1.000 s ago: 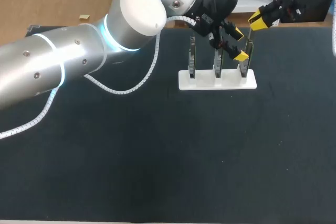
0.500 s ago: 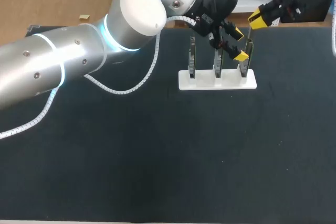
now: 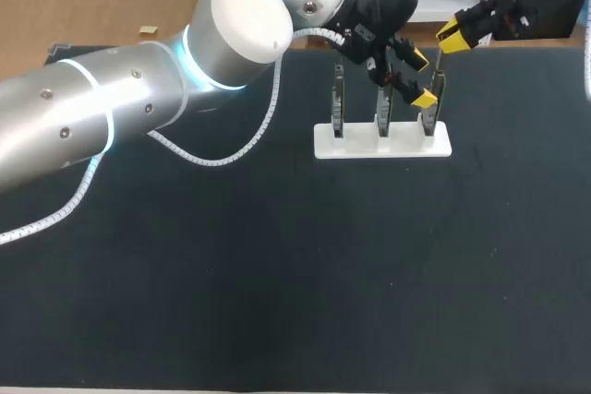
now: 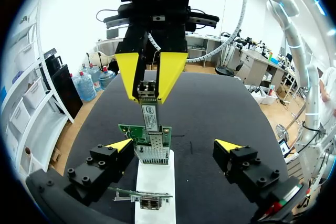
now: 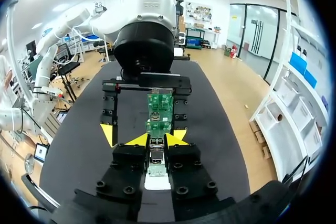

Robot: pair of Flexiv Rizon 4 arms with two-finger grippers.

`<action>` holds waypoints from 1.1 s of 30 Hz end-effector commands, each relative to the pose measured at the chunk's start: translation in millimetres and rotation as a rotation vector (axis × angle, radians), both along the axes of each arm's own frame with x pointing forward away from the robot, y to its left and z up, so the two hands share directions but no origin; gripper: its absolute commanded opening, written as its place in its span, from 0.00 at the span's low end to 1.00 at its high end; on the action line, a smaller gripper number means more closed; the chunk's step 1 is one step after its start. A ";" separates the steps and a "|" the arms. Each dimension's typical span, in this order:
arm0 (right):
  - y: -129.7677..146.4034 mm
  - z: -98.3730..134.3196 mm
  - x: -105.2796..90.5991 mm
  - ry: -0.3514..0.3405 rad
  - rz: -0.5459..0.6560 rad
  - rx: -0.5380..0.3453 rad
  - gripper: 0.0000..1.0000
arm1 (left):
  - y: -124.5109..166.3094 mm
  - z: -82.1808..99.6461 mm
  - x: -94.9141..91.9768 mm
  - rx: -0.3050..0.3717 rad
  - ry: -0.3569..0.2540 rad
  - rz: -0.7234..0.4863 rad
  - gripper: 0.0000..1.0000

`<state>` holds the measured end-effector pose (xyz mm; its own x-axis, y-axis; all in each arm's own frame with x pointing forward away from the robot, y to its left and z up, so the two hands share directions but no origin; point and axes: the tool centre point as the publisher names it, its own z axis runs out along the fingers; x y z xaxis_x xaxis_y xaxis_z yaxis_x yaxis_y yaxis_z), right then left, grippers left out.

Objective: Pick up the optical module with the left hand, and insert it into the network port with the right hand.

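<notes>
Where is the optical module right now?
In the left wrist view the optical module hangs pinched in the right tool, its lower end at the network card on the white stand's right end, between the left tool's open fingers.

A: What stands at the table's (image 3: 277, 274) 1 o'clock?
B: Three network cards (image 3: 338, 99) (image 3: 382, 110) (image 3: 432, 110), in one white rack (image 3: 383, 142).
A: And besides those?
B: One optical module (image 4: 150, 113) and two end effectors: left end effector (image 3: 422, 79), right end effector (image 3: 453, 36).

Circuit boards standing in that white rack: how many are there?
3, upright in a row in the white rack: the left board, the middle board, and the right board, below the optical module in the right hand. None looks hidden.
</notes>
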<state>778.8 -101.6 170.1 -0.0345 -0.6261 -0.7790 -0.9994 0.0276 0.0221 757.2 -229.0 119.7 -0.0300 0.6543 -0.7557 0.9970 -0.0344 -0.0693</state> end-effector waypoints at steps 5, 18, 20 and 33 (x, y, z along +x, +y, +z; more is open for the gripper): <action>-0.2 -1.9 -1.6 0.002 -0.001 0.001 0.00 | -1.2 0.7 1.9 0.006 0.003 -0.002 1.00; 1.4 3.8 -2.7 -0.010 -0.001 0.011 0.00 | -1.2 0.7 1.9 0.006 0.003 -0.002 1.00; 1.4 3.8 -2.9 -0.009 0.000 0.010 0.00 | -1.2 0.7 1.9 0.006 0.003 -0.002 1.00; -1.7 -1.6 -2.8 0.008 -0.002 -0.002 0.00 | -1.2 0.7 1.9 0.006 0.003 -0.002 1.00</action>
<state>776.3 -103.1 168.9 -0.0415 -0.6284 -0.7768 -0.9991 0.0286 0.0302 757.2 -229.0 119.7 -0.0299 0.6543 -0.7557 0.9970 -0.0344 -0.0693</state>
